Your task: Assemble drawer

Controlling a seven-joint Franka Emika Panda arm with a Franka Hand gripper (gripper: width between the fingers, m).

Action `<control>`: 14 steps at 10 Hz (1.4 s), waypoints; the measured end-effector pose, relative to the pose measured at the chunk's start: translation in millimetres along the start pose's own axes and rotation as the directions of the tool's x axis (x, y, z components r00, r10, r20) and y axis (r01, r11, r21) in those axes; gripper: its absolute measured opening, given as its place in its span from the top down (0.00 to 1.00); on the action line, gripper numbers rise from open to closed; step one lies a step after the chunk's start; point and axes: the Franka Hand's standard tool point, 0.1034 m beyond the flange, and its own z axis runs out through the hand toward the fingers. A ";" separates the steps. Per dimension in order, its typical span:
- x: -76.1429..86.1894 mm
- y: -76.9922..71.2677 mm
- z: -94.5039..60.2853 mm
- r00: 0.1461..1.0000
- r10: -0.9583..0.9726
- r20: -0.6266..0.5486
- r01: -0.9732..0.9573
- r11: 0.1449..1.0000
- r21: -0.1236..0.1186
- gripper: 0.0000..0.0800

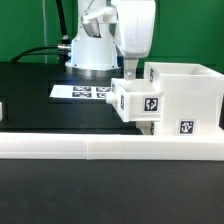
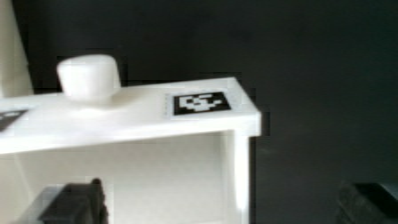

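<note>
The tall white casing (image 1: 188, 98) stands at the exterior view's right, with tags on its front. A small white tray (image 1: 140, 100) with a tag on it sticks out of the casing's left side. In the wrist view the tray (image 2: 125, 150) shows its round knob (image 2: 87, 78) and a tag (image 2: 201, 103). My gripper (image 1: 132, 72) hangs right above the tray. In the wrist view the gripper (image 2: 222, 212) is open. One dark finger (image 2: 71, 205) lies over the tray and the other over the black table, with the tray's side wall between them. A second tray sits closed beneath the pulled-out one.
A long low white bar (image 1: 100, 148) runs across the front of the black table. The marker board (image 1: 85, 92) lies flat behind the tray, in front of the arm's white base (image 1: 90, 52). A green wall stands at the back.
</note>
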 end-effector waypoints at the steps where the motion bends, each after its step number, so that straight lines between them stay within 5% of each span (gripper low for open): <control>1: -7.6 -1.1 -3.7 1.000 -0.013 0.005 0.013 1.000 0.004 0.19; 4: -14.0 -2.3 -1.4 1.000 -0.019 -0.008 0.019 1.000 0.008 0.19; 8: -53.4 5.5 -1.2 0.990 -0.045 -0.137 0.046 0.999 0.007 0.19; 10: -68.7 9.7 10.9 0.968 -0.053 -0.247 0.058 0.998 0.015 0.19; 14: -59.2 40.2 27.2 0.960 -0.094 -0.262 0.096 0.995 -0.004 0.19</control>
